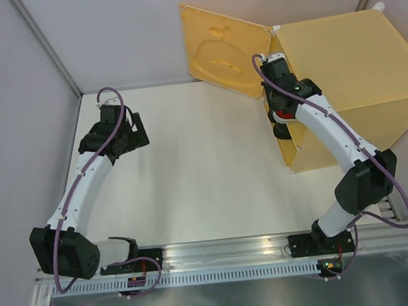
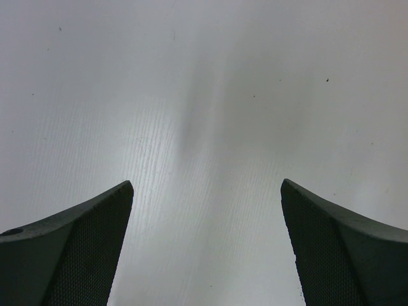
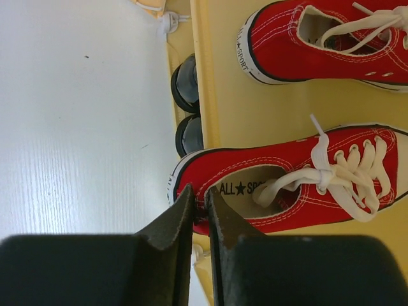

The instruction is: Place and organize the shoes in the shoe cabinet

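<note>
The yellow-orange shoe cabinet stands at the back right with its door swung open. My right gripper is at its opening, shut on the heel collar of a red sneaker that lies on a yellow shelf. The second red sneaker lies beside it on the same shelf. Two glossy black shoe heels peek out below the shelf's edge. My left gripper is open and empty over the bare white table, at the left.
The open door leans toward the table's back centre. Grey walls close the table at the left and back. A metal rail with both arm bases runs along the near edge.
</note>
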Tool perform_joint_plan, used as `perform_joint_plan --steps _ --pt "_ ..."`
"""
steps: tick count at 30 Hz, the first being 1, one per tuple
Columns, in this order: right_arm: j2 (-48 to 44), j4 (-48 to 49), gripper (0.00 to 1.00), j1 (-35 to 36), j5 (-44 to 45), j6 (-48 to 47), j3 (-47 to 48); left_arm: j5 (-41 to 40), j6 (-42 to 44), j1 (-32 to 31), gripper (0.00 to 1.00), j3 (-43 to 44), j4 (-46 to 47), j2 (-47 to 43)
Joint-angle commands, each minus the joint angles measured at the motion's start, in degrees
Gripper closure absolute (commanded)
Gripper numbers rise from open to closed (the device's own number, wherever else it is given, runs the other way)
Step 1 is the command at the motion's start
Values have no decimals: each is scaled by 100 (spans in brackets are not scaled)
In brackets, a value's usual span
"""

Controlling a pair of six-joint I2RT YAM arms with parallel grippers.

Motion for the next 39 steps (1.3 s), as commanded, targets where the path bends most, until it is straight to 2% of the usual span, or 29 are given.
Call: perform_joint_plan --steps 1,3,6,10,17,27,39 --pt "48 154 84 28 348 31 3 75 210 -7 1 -9 200 -13" --pt "48 190 93 36 602 -92 47 83 201 -7 1 -9 209 -13" --pt "57 321 99 28 971 -408 135 101 201 -7 1 -9 209 -13" --pt "56 742 99 28 1612 -856 65 110 210 -7 1 -9 209 -13" --pt "144 1288 99 28 2246 -1489 -146 154 210 -7 1 -9 209 -22" --pt "381 2053 99 28 2879 -2368 -813 206 201 -7 1 -17 209 -21" --pt "584 2334 100 36 3372 -2834 -910 215 210 -7 1 -17 209 -22"
